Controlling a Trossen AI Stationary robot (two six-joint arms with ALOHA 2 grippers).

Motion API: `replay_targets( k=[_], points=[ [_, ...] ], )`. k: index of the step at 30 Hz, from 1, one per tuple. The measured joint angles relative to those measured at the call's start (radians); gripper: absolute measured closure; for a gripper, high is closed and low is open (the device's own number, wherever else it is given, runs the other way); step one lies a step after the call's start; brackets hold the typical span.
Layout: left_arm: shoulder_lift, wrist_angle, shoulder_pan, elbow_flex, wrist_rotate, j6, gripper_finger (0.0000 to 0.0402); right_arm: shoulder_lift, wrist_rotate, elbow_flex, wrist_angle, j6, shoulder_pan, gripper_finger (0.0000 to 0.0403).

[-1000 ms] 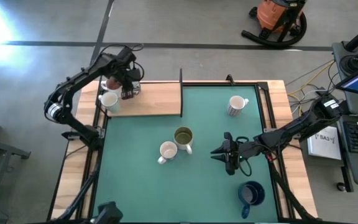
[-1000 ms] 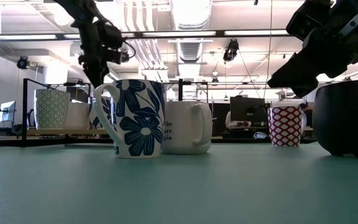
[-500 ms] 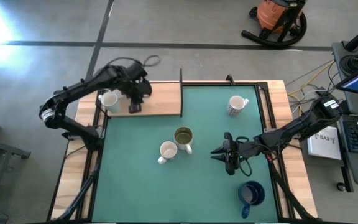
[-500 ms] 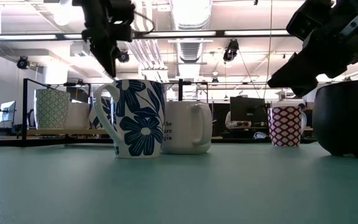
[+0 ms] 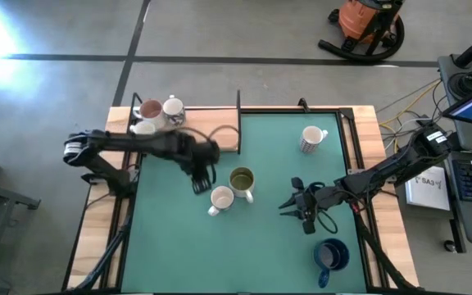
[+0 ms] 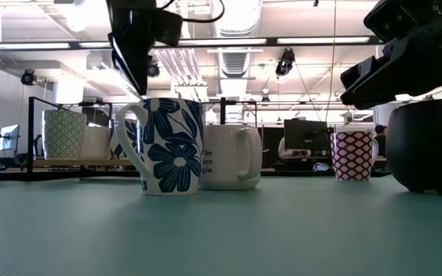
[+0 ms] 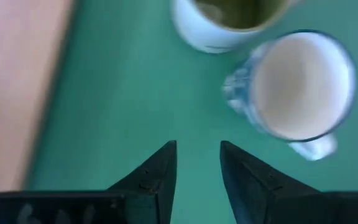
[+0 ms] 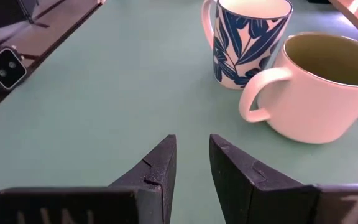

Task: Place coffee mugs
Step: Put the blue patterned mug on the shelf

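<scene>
Just beside the floral mug (image 5: 220, 198) and green-lined mug (image 5: 241, 180), left gripper (image 5: 201, 182) narrowly parted, empty.

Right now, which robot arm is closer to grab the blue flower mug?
Left. The left gripper hovers empty beside the white blue-flowered ceramic mug; the right gripper waits farther away.

Both arms are slim, dark and jointed, with black cables looping near the wrists and pale bands at the bases, each ending in a claw, left claw (image 7: 197, 177) and right claw (image 8: 191, 171), of two black wedge-shaped fingers.
</scene>
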Motion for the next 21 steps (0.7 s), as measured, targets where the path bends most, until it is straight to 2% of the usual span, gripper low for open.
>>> replay_targets(
  k=[4,9,21],
  points=[
    [0.050,0.062,-0.088,-0.009,-0.005,-0.121,0.0296,0.000,0.000,0.000,0.000,0.003,0.000,0.0316],
    [0.121,0.084,-0.117,-0.009,-0.010,-0.237,0.0296,0.000,0.000,0.000,0.000,-0.003,0.000,0.0316],
    [0.186,0.179,-0.118,-0.009,-0.010,-0.265,0.0301,0.000,0.000,0.000,0.000,0.007,0.000,0.0316]
  ],
)
